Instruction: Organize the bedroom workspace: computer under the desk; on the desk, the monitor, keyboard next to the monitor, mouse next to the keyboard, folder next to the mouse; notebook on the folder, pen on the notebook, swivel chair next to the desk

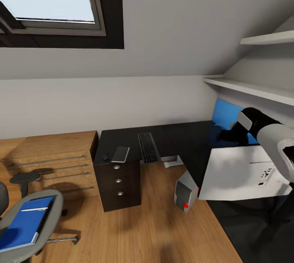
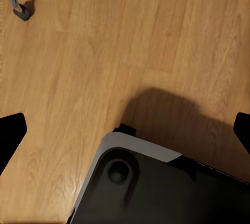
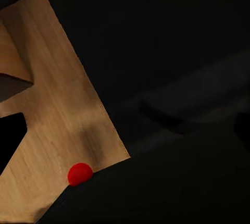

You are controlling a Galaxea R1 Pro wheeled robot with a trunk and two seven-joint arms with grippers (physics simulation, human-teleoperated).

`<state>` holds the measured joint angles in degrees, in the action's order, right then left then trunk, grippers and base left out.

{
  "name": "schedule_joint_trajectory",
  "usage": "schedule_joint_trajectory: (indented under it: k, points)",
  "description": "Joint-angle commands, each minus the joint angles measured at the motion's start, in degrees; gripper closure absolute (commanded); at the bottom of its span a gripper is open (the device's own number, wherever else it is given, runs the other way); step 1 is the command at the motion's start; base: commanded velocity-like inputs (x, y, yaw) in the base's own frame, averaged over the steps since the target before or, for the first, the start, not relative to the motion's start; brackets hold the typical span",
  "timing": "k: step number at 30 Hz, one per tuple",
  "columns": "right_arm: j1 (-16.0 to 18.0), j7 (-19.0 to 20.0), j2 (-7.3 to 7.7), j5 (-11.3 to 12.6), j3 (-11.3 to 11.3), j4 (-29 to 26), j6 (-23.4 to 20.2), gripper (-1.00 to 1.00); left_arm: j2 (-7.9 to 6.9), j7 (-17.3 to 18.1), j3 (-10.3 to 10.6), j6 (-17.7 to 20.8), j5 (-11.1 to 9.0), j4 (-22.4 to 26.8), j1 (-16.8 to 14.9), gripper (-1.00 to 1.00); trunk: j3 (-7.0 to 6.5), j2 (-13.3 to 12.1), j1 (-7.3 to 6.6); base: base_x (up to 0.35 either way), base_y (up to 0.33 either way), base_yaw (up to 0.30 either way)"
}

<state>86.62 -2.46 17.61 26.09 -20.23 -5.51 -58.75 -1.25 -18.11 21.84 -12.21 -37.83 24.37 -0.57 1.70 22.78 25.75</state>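
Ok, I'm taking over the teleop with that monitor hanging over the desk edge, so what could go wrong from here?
1. The monitor lies tilted, white back up, with its corner past the edge of the desk and above the computer. It might slide off or strike the tower.
2. Swinging it upright could sweep into the keyboard, which reaches the desk's front edge.

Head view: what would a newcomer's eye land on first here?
Probably the monitor, lying white-back-up over the near end of the black desk, with the right arm reaching over it. Next, the bright blue folder on the chair seat at the lower left. The keyboard lies on the desk's far end, and the grey computer stands on the floor at the desk's edge.
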Motion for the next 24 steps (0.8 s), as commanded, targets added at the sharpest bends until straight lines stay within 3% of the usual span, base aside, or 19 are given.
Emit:
schedule_joint_trajectory:
  k: [1, 11, 19, 22, 24]
  points:
    - [0.04, -0.28, -0.56, 0.46, -1.23, -0.1, -0.2, -1.0, -0.06, -0.38, 0.48, -0.24, -0.45, 0.06, -0.05, -1.0, 0.14, 0.14, 0.03, -0.045, 0.0, 0.0]
    - [0.04, -0.22, -5.15, 0.15, -9.38, -0.21, -0.04, -1.0, 0.02, -0.44, 0.48, -0.27, -0.4, 0.06, -0.05, -1.0, 0.14, 0.14, 0.03, -0.009, 0.0, 0.0]
    - [0.04, 0.29, -6.17, 0.12, -13.93, -0.2, -0.05, -1.0, 0.02, -0.44, 0.48, -0.27, -0.4, 0.06, -0.05, -1.0, 0.14, 0.14, 0.03, 0.0, 0.0, 0.0]
    - [0.04, 4.49, -6.07, 0.11, -17.64, -0.2, -0.05, -1.0, 0.02, -0.44, 0.48, -0.27, -0.4, 0.06, -0.05, -1.0, 0.14, 0.14, 0.03, 0.0, 0.0, 0.0]
    - [0.04, 11.19, -6.03, 0.11, -23.83, -0.2, -0.05, -1.0, 0.02, -0.44, 0.48, -0.27, -0.4, 0.06, -0.05, -1.0, 0.14, 0.14, 0.03, 0.0, 0.0, 0.0]
